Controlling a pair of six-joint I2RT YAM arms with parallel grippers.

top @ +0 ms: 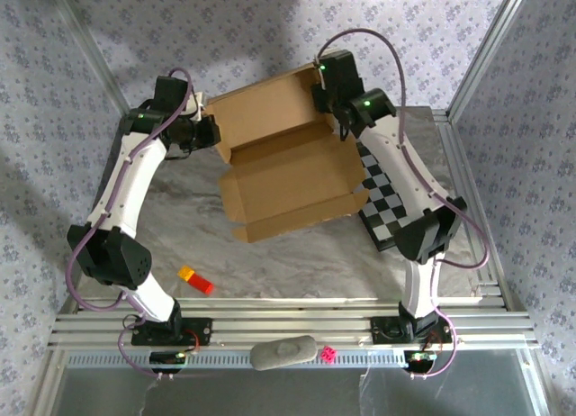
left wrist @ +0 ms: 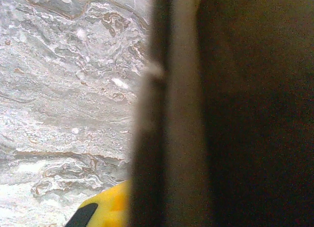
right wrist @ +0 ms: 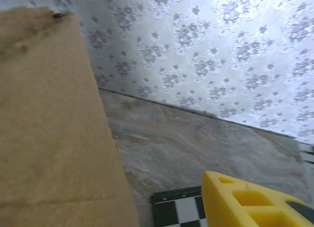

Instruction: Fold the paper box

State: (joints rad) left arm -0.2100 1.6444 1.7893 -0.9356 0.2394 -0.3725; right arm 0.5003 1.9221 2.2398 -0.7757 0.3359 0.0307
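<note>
— How many boxes on the counter (top: 297,272)?
— One paper box (top: 283,164), beside one checkered board (top: 389,209).
— Small things?
— One orange-and-yellow block (top: 195,279), one grey oblong lump (top: 283,353), one pink cube (top: 329,353).
— Arms?
— Two: left arm (top: 135,177), right arm (top: 405,164).

no readable text anywhere, honestly. the paper box (top: 286,159) is plain brown, no labels, brands or numbers.

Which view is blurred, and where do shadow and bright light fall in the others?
Left wrist: a close dark surface is blurred, likely the plain brown cardboard box; top external: arm shadows darken the grey marbled table; right wrist: the patterned wall glares.
</note>
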